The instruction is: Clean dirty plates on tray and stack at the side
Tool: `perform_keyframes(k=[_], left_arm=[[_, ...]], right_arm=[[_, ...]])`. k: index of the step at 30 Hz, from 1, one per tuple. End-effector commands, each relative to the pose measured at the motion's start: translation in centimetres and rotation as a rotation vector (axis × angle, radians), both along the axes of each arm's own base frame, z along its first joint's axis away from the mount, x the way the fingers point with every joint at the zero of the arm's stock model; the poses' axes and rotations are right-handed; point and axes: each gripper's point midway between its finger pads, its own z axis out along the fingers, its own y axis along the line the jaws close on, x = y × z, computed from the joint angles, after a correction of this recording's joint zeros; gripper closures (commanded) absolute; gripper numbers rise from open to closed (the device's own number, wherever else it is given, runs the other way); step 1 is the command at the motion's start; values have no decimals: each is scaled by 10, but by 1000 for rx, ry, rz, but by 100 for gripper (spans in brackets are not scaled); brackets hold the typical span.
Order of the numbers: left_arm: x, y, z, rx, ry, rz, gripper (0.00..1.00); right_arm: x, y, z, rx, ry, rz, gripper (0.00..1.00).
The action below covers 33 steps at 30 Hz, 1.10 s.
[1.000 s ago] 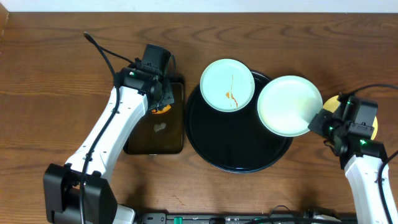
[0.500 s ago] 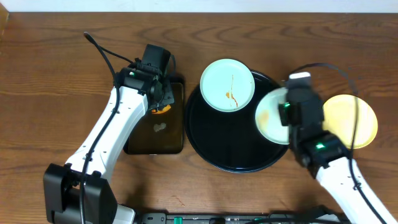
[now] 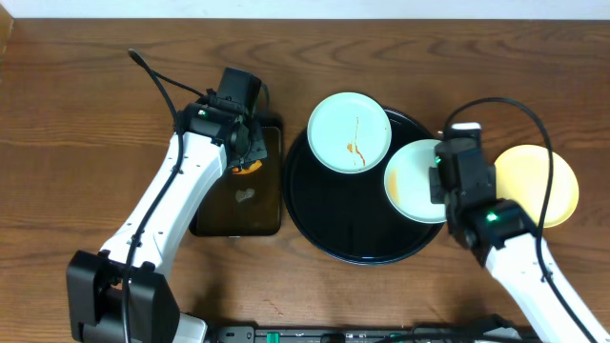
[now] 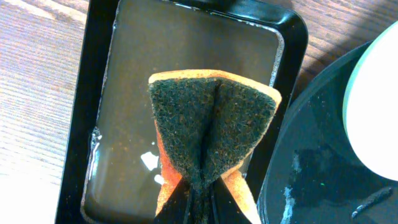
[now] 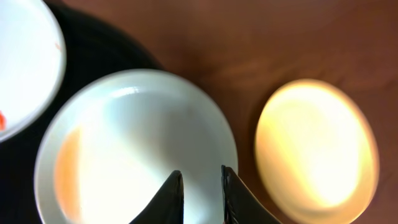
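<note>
- We show the round tray point(image 3: 329, 214), glossy black with a raised rim, at the middle of the wooden table point(image 3: 95, 76).
- The streaked mint plate point(image 3: 349, 131) lies at the tray's far edge. It overlaps the rim, so part of it stands outside the tray's outline. A thin orange-brown streak runs down its face.
- The second mint plate point(image 3: 410, 183) lies flat on the right part of the tray, close to the first plate. In the right wrist view it carries a pale orange smear on its left inner side.
- The yellow plate point(image 3: 545, 186) rests on the bare table just right of the tray, apart from both mint plates.
- The right gripper point(image 5: 200, 177) hangs over the face of the second mint plate, towards the side nearest the yellow plate. Its jaws stand a narrow way apart. We cannot tell whether the tips touch the plate.
- The left gripper point(image 4: 200, 190) is closed on the sponge point(image 4: 214, 124), pinching it so that the dark green scouring face creases down the middle. Orange foam shows at the edges.
- The sponge is held over the rectangular tray point(image 4: 96, 93), a smaller black tray just left of the round one. Its floor looks wet.
</note>
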Motion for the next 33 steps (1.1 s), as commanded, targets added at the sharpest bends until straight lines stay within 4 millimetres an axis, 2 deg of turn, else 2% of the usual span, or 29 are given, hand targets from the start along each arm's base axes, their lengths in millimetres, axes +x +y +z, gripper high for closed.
perform_keyframes(k=[1,5,10,14,17,20,23,27,33], left_arm=[[0,2,4,4,-10,-2,92],[0,2,4,4,-10,-2,92],[0,2,4,4,-10,-2,92],[0,2,4,4,-10,-2,93],[0,2,4,4,-9,-2,93],[0,0,4,-6,-7,-5,93],[0,0,4,-6,-7,-5,92],[0,0,4,-6,-7,-5,92],[0,0,4,-7,-7,-5,93]], right_arm=[[-2,-7,-25,216,86,-120,72],[-2,-22,-44,352,157,-181,60],[-4,-43,-70,460,235,-250,61],[8,-43,-87,588,256,-177,59],[9,-48,-100,628,277,-195,60],[13,-53,-114,644,291,-212,65],[20,-45,-119,718,284,-178,75],[25,-43,-116,752,261,-159,98],[30,-46,-108,758,227,-151,99]])
